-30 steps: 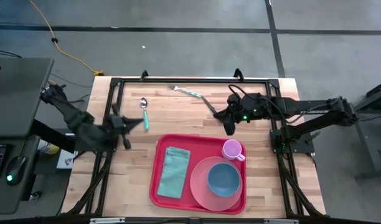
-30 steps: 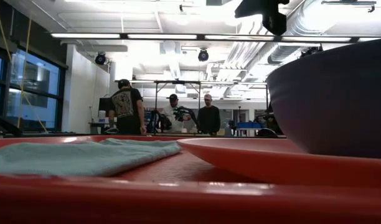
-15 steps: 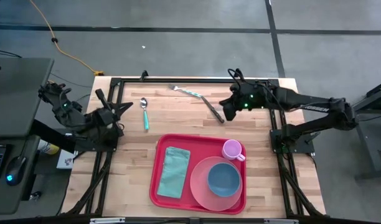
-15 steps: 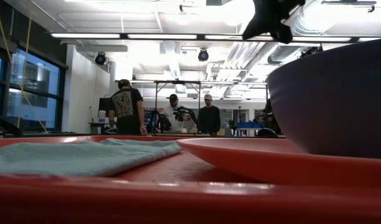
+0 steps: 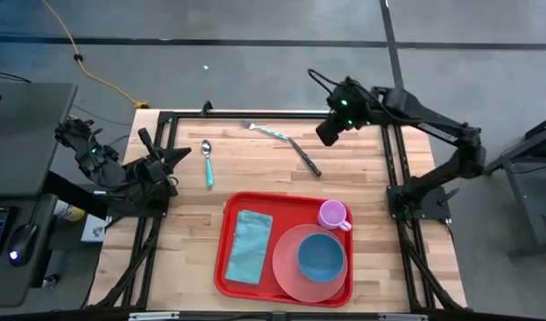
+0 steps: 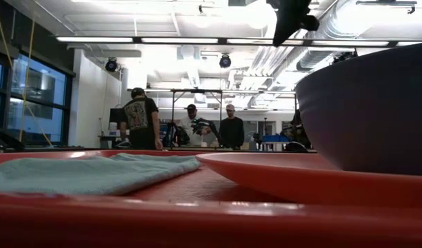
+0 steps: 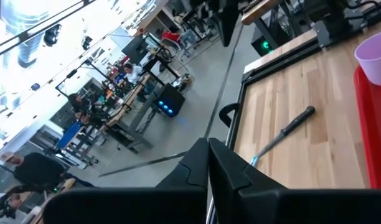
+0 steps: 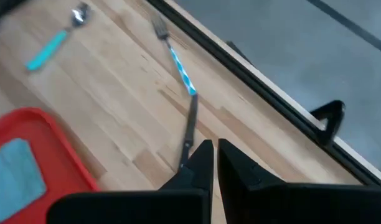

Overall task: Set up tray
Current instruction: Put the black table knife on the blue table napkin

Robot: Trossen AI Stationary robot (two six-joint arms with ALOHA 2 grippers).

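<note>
The red tray (image 5: 228, 267) lies at the table's near middle. It carries a teal napkin (image 5: 249, 245), a pink plate (image 5: 286, 272) with a blue bowl (image 5: 321, 255) on it, and a pink cup (image 5: 333, 215). A teal-handled spoon (image 5: 207, 163), a fork (image 5: 268, 131) with a blue-striped handle and a dark knife (image 5: 306, 158) lie flat on the wood beyond the tray. My right gripper (image 5: 327, 135) hangs shut above the far right, over the knife's far side (image 8: 214, 144). My left gripper (image 5: 182, 152) is shut at the left edge, pointing level across the table (image 7: 208, 144).
A black frame rail (image 5: 273, 114) runs along the table's far edge, with side rails left and right. Bare wood lies between the cutlery and the tray. People stand in the room far behind the table (image 6: 142, 120). A desk with a mouse stands left of the table (image 5: 23, 241).
My right gripper has kept about the same height and drawn back toward the table's far edge, tipping less steeply downward. My left gripper has gone a little toward the far edge and upward and has rolled about its own axis. The things on the table lie as before.
</note>
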